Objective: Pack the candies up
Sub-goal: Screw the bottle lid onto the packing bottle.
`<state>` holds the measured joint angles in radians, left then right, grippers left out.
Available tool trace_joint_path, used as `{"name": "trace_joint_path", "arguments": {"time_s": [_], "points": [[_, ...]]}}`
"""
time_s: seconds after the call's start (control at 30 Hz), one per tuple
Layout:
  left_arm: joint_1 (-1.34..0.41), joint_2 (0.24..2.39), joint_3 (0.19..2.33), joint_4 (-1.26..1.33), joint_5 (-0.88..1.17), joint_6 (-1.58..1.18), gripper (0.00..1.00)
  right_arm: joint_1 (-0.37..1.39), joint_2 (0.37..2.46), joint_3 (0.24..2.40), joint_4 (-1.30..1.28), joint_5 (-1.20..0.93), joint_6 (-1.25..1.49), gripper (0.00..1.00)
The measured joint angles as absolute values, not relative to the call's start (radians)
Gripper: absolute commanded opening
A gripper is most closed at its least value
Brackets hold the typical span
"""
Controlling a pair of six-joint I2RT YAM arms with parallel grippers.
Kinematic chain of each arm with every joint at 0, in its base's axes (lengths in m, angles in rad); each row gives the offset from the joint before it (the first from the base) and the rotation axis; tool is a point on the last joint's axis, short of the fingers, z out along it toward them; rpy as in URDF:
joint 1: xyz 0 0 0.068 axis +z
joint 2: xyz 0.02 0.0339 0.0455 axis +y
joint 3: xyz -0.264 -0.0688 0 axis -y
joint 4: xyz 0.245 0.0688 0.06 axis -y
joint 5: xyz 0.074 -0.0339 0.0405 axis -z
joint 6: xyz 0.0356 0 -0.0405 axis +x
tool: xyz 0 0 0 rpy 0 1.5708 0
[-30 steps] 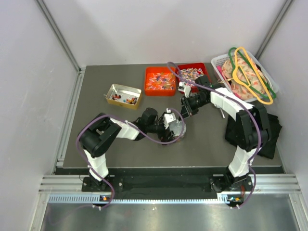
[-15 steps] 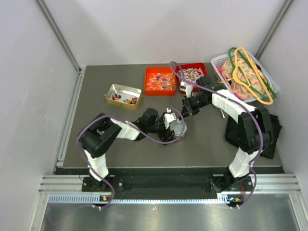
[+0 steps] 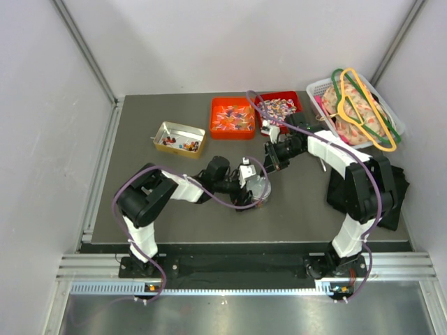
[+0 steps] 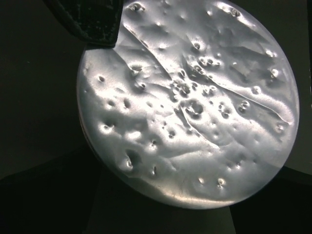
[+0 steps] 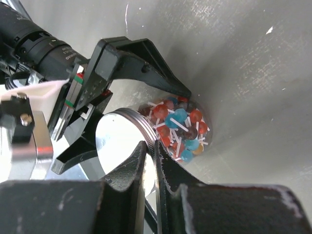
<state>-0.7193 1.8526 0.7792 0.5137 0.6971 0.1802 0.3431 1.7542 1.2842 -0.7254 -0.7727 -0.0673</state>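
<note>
A clear jar full of red and blue lollipops stands upright at mid-table. My left gripper is open around the jar's neck, and its black fingers show in the right wrist view. My right gripper is shut on the rim of the jar's silver lid. It sits just above the jar in the top view. The dented lid fills the left wrist view. Twist-wrapped candies fill a red tray at the back.
An orange tray of orange-wrapped sweets stands beside the red tray. A gold tin with a few sweets is at the back left. A white basket with clothes and hangers is at the back right. A black cloth lies at the right edge.
My right gripper has barely moved. My left arm and the jar have stayed in place.
</note>
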Motion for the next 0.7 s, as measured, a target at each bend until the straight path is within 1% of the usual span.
{"name": "trace_joint_path", "arguments": {"time_s": [0.33,0.7], "points": [[-0.77,1.857,0.815,0.458,0.632,0.213,0.99,0.343,1.754,1.285,-0.739,-0.772,-0.069,0.08],[-0.843,1.858,0.813,0.484,0.47,0.233,0.99,0.344,1.754,1.285,-0.737,-0.772,-0.077,0.08]]}}
